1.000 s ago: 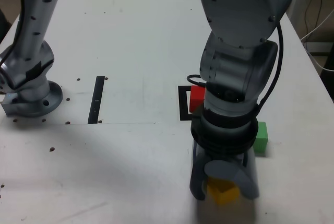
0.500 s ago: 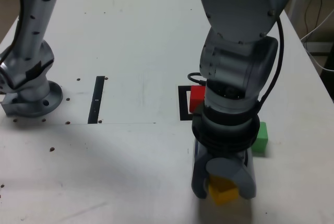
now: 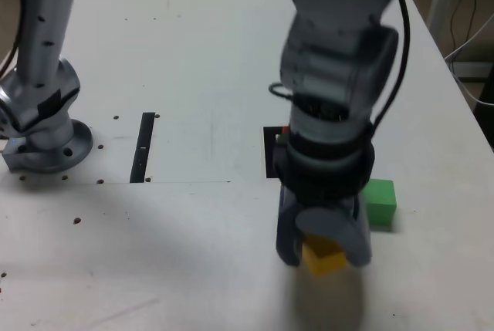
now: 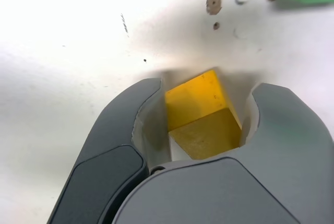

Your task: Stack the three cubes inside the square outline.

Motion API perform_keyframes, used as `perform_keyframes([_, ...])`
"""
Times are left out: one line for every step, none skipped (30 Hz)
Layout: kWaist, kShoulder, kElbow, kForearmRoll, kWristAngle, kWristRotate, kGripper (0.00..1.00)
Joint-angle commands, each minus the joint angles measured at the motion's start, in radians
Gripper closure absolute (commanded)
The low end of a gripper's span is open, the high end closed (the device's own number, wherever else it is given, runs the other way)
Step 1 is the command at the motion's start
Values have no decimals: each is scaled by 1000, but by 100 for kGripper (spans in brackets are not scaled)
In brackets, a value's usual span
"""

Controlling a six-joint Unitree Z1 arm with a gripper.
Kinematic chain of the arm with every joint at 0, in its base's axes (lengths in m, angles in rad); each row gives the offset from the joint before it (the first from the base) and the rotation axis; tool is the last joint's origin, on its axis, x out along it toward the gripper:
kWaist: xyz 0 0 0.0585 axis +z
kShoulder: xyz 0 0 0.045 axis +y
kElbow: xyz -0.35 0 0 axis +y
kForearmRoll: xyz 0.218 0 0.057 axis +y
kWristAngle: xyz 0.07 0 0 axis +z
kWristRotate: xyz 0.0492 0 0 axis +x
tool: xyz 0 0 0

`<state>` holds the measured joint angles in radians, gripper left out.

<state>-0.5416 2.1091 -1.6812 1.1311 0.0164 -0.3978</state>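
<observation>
One arm is dominating the exterior view, standing over the white bench (image 3: pixel 193 53) with its end effector (image 3: pixel 323 248) pointing down and its jaws closing in on both side faces of the yellow cube (image 3: pixel 322 257), which the wrist view shows wedged between the two dark fingers (image 4: pixel 130 145); a soft shadow is lying under it, so it looks lifted clear, though that is a judgement. Just beside the end effector, on the exterior view's right, the green cube (image 3: pixel 380 202) is sitting on the bench. Behind the end effector, farther from the camera, the square outline (image 3: pixel 272 153) is showing only its black edge, and a sliver of the red cube (image 3: pixel 285 132) is peeking past the arm; whether that cube is sitting inside the frame cannot be told. These three blocks are looking small, matte, sharp-edged and equal in size, probably light and stiff, unlikely to crush or slip much. Gripping across two opposite flat faces, near mid-height, is seeming the sound hold, keeping the bottom face level for stacking.
</observation>
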Motion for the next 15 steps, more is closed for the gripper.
perform_keyframes([5, -40, -3, 22, 25, -1, 87])
perform_keyframes([9, -54, -1, 30, 36, 0, 87])
perform_keyframes([14, -67, 2, 38, 47, 3, 87])
perform_keyframes([21, -79, 5, 46, 56, 8, 87])
perform_keyframes([30, -90, 9, 53, 64, 15, 87])
perform_keyframes([41, -99, 13, 59, 69, 25, 87])
perform_keyframes([52, -108, 18, 64, 72, 39, 87])
perform_keyframes([63, -117, 22, 67, 75, 56, 87])
perform_keyframes([75, -126, 25, 70, 77, 77, 87])
perform_keyframes([88, -136, 30, 73, 79, 103, 87])
perform_keyframes([102, -148, 35, 75, 81, 133, 87])
perform_keyframes([118, -161, 43, 78, 82, 165, 87])
perform_keyframes([135, -175, 52, 80, 82, 200, 87])
perform_keyframes([154, -189, 63, 82, 82, 236, 87])
perform_keyframes([173, -204, 76, 83, 80, 273, 87])
